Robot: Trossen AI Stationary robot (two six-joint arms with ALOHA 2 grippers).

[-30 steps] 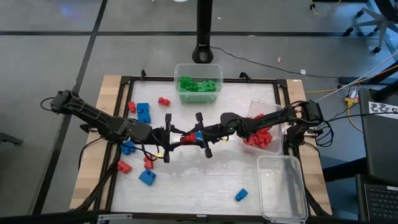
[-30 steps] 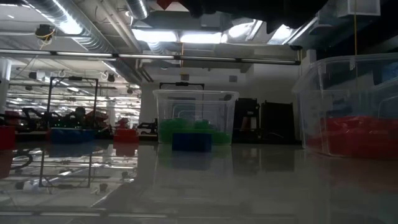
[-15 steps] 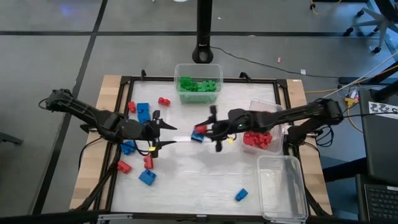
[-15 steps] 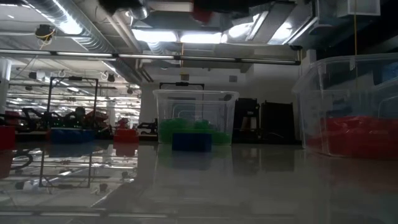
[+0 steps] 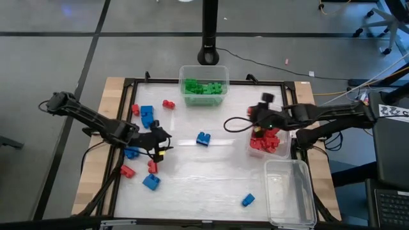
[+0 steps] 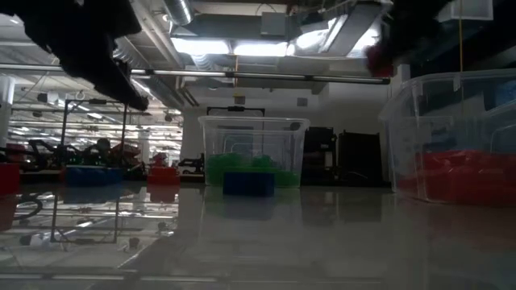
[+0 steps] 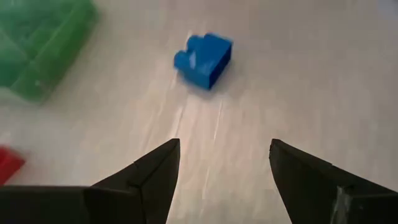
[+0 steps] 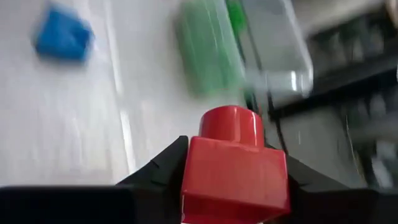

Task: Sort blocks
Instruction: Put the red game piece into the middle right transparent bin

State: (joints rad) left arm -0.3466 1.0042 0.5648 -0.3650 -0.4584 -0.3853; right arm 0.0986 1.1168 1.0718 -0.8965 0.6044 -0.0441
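Observation:
My right gripper (image 8: 233, 182) is shut on a red block (image 8: 233, 168) above the left edge of the clear tub of red blocks (image 5: 271, 142) at the table's right; in the low view the red block (image 6: 379, 58) hangs high. My left gripper (image 7: 224, 149) stands open at the table's left (image 5: 165, 140), slanting down, with nothing between its fingers. A blue block (image 5: 204, 138) lies flat on the table's middle, ahead of the left fingers (image 7: 204, 59). Green blocks fill the far tub (image 5: 204, 86). My right gripper pinches the red block by two opposite side walls (image 8: 194, 177) between its two fingers. Its single stud (image 8: 233, 126) points away from the wrist. The fingers come from the table's right, slanting down. The block is lifted clear of table and tub.
Loose red blocks (image 5: 169, 103) (image 5: 127, 170) and blue blocks (image 5: 147, 115) (image 5: 151, 182) (image 5: 248, 200) lie on the table's left and near side. A clear tub with nothing in it (image 5: 291, 191) stands at the near right. A black frame (image 5: 128, 82) rims the table.
Both grippers were together at a red block above the table's middle. My left gripper has opened, let go, drawn back toward the left edge and sunk. My right gripper has carried the red block toward the right, to the red tub, and tipped. The blue block has kept its place.

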